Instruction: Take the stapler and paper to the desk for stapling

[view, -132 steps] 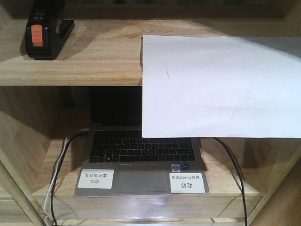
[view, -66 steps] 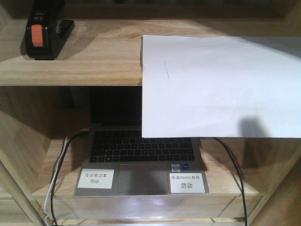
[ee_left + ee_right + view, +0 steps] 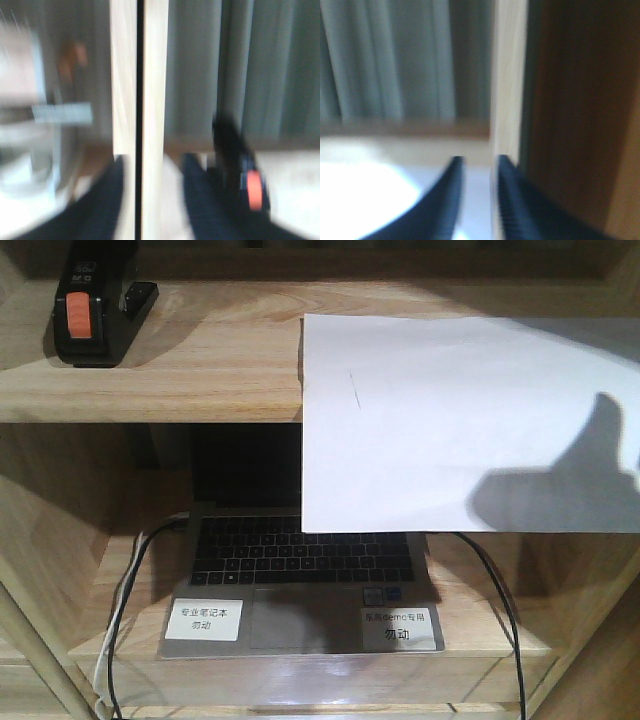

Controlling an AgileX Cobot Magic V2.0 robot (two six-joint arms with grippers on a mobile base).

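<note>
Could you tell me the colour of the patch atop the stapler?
Orange-red, on the black stapler; the front-facing view shows it best.

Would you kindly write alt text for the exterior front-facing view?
A white paper hangs over the front edge of a wooden shelf, with a black stapler at its left. An open laptop sits below; a shadow falls on the paper's lower right.

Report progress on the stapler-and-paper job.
Done: nothing; the stapler and paper sit on the shelf. In hand: left gripper and right gripper open, empty, near the shelf. Left: grasp both, carry to the desk, unseen here.
</note>
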